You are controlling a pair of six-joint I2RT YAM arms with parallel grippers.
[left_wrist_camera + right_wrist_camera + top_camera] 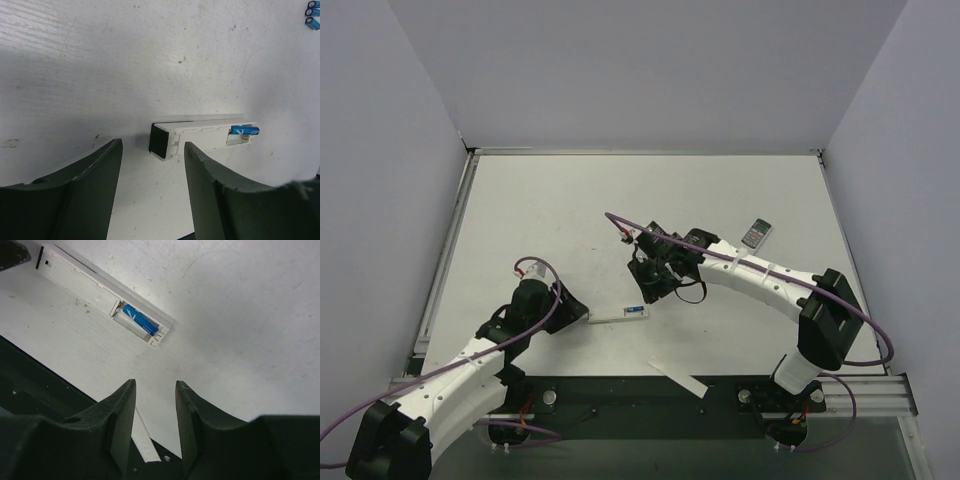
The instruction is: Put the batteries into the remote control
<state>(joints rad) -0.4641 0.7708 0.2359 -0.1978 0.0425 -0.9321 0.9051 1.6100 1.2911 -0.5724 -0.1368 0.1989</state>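
The remote control (612,314) lies back up on the table, a slim white bar with a dark end (160,140) and its battery compartment uncovered. One blue battery (244,131) (141,320) sits in that compartment. Three more batteries (312,13) lie loose farther off, at the top right of the left wrist view. My left gripper (153,145) (576,312) is open and empty, its fingertips just short of the remote's dark end. My right gripper (155,384) (651,290) is also open and empty, hovering just off the remote's compartment end.
A wider white-grey remote (756,233) with a button pad lies at the back right. A thin white strip (678,378) (145,440) rests at the table's near edge, partly over the dark base rail. Grey walls enclose the table on three sides.
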